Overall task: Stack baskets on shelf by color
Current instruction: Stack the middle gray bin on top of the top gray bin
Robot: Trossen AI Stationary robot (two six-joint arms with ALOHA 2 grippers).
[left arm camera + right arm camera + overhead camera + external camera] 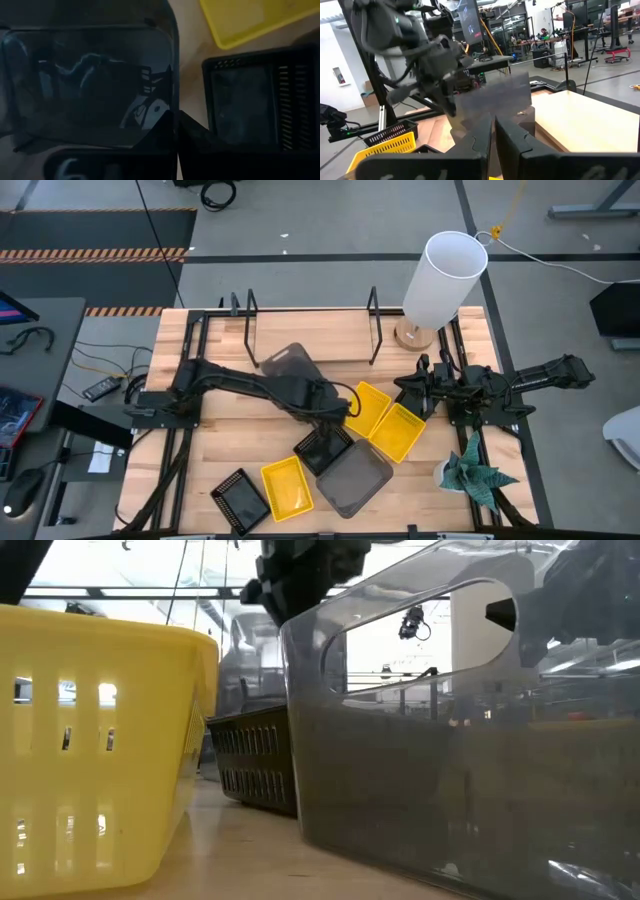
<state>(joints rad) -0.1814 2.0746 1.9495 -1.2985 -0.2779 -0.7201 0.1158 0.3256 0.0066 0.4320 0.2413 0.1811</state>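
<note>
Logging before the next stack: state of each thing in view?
left pincer: shut on grey basket rim
held grey basket: lifted
second grey basket: upright on table
right pincer: shut, empty
yellow baskets: three, on table, open side up
black baskets: two, on table
white cylinder: standing

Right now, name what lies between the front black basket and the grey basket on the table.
A yellow basket, between black basket and grey basket; the high view shows it.
</note>
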